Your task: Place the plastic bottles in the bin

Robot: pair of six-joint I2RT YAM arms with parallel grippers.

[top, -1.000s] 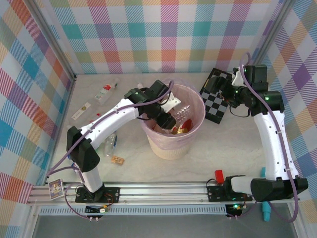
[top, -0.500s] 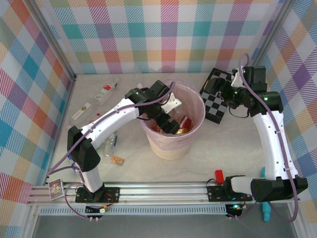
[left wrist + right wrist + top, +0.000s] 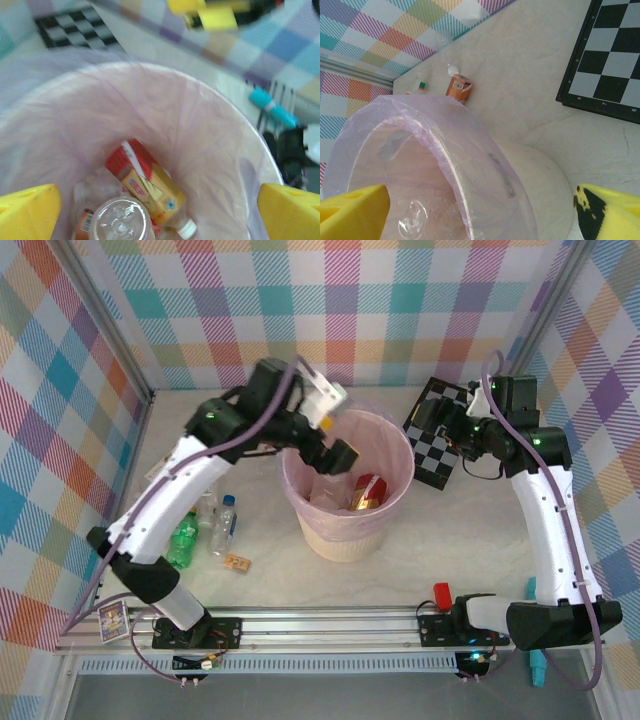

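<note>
The left gripper is held over the mouth of the bin. Its yellow pads are spread wide and nothing is caught between them (released, plainly). Directly beneath it, at the bottom of the pink liner, a red and yellow carton is seen lying tilted. The clear base of a bottle is seen just beside it, nearer the left pad.

The right gripper is held just outside the bin's rim, above the table and close to the checkerboard. Its jaws are likewise parted and nothing is grasped. From that wrist, the rim is seen below and to the left of the gripper, with the checkerboard ahead to its right. A bottle with an orange label is seen lying on the table beyond the bin.

Well apart from the left gripper, beside that arm's lower link, a green bottle and a clear bottle with a blue cap are seen side by side on the table. A small brown block is seen near them.
</note>
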